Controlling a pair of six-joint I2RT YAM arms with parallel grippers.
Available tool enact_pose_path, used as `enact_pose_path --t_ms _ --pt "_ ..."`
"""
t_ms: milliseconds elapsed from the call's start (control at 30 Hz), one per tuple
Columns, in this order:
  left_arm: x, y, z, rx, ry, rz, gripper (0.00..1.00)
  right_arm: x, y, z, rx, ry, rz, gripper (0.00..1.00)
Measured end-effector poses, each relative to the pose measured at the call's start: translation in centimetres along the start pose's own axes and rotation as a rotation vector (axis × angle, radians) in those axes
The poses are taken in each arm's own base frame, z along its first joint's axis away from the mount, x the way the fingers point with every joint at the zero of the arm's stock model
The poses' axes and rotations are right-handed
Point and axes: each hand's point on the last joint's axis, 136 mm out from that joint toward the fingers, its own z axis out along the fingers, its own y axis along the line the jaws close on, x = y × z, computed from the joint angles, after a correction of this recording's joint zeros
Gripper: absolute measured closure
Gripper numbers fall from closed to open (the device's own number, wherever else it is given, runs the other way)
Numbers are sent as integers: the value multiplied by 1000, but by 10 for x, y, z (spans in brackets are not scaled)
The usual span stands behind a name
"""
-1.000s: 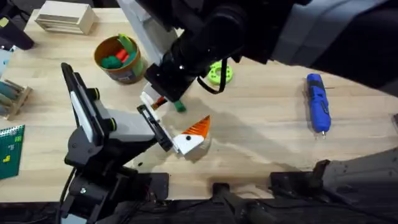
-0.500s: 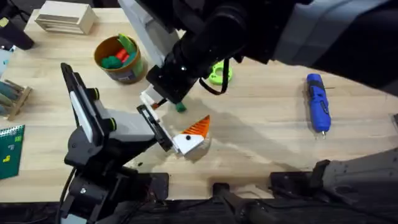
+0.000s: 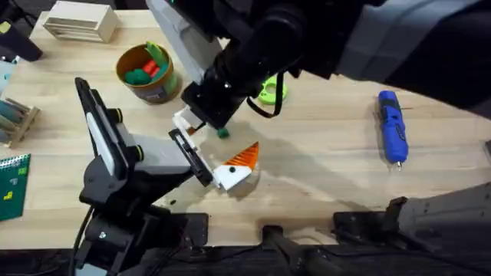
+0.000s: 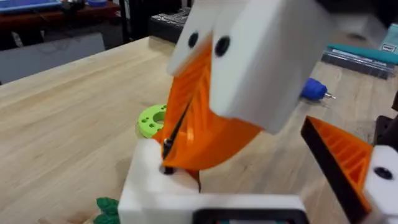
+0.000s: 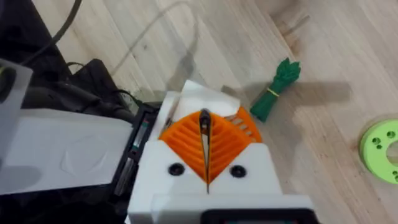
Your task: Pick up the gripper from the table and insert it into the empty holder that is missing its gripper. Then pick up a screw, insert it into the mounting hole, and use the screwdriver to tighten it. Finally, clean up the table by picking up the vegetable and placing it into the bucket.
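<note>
My right hand point(image 5: 206, 163) is pinched closed on a thin dark screw point(image 5: 204, 124), tip at the white holder point(image 5: 198, 95) of my left hand point(image 3: 230, 170), whose jaws stand apart and empty. Vegetable point(image 5: 275, 88) lies on the bench point(image 3: 322, 146) just beside. Screwdriver point(image 3: 391, 127) rests well apart; bucket point(image 3: 147, 73) sits beyond.

vegetable point(image 3: 222, 133): mostly hidden under the right arm overhead; cut off at the left wrist view's edge
bright green disc point(image 3: 271, 90): partly covered by the arm
screw: too small to tell
</note>
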Motion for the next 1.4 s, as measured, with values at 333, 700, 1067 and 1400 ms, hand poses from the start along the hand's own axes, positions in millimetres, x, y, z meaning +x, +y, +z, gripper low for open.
enact_pose_path --t_ms 333,700,1067,1400 --pt "0 1 0 -8 -1 1 14 3 0 1 0 10 2 723" --pt "0 2 0 -9 -1 2 14 1 -11 -6 46 -6 5 266" --pt "0 2 0 -9 -1 5 14 -1 -37 -86 118 -144 61 136" --pt "0 2 0 -9 -1 5 14 82 -75 -98 173 -75 285 133"
